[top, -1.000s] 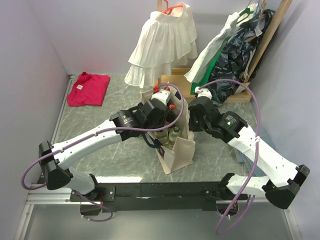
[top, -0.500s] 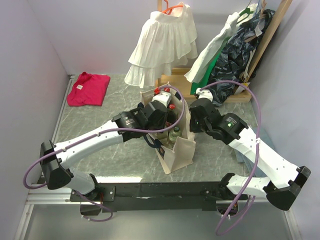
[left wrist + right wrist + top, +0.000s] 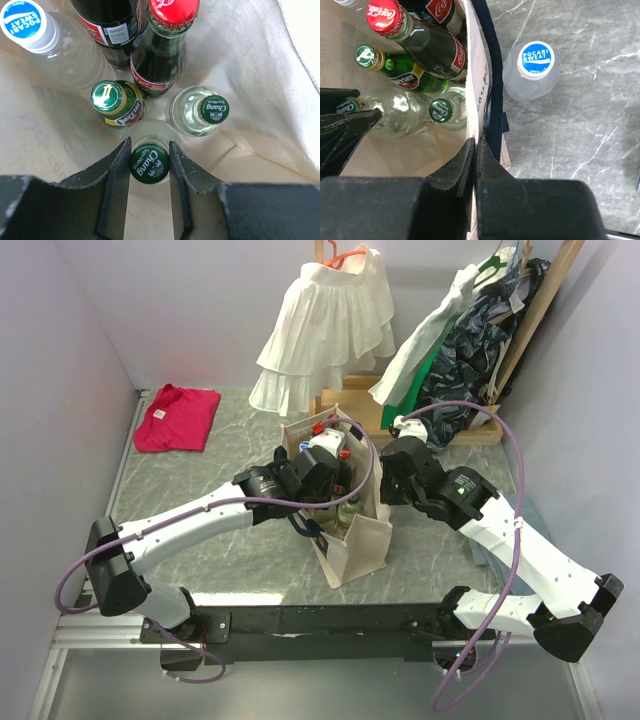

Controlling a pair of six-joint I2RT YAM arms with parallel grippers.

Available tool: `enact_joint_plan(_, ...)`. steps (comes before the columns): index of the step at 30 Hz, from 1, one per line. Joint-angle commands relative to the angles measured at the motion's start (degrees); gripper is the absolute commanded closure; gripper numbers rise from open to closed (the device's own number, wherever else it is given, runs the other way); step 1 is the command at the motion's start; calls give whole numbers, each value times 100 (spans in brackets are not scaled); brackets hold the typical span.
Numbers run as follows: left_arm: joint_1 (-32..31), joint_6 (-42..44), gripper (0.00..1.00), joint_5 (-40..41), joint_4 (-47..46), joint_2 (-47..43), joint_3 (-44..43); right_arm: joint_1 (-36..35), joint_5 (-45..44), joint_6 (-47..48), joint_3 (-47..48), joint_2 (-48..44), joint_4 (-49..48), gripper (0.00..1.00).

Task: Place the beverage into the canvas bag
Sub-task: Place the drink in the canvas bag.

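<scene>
The cream canvas bag (image 3: 352, 540) stands upright at the table's middle, with navy handles (image 3: 495, 100). My left gripper (image 3: 149, 150) reaches down into it and is shut on the green cap of a clear Chang soda bottle (image 3: 149, 163). Around it stand a second Chang bottle (image 3: 215, 109), a Perrier bottle (image 3: 108, 97), a red-capped Coca-Cola bottle (image 3: 172, 10) and a Pocari Sweat bottle (image 3: 22, 22). My right gripper (image 3: 475, 145) is shut on the bag's right wall (image 3: 479, 100) at the rim. Another Pocari Sweat bottle (image 3: 535, 60) stands on the table outside the bag.
A white ruffled garment (image 3: 325, 330) hangs behind the bag. A red cloth (image 3: 178, 418) lies at the back left. A wooden rack with hanging clothes (image 3: 470, 340) fills the back right. Walls close in both sides.
My left gripper has moved slightly forward and lower into the bag with the bottle. The right gripper has stayed on the bag's rim.
</scene>
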State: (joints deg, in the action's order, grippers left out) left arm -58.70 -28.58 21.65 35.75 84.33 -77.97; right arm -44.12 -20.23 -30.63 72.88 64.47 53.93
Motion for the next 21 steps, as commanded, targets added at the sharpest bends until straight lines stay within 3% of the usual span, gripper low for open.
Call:
enact_joint_plan(1,-19,-95,99,68,-903,-119,-51,-9,-157,-13,244,-127,-6,100)
enact_joint_plan(21,-19,-78,99,85,-833,101,2,-18,-148,-13,253,-66,-32,92)
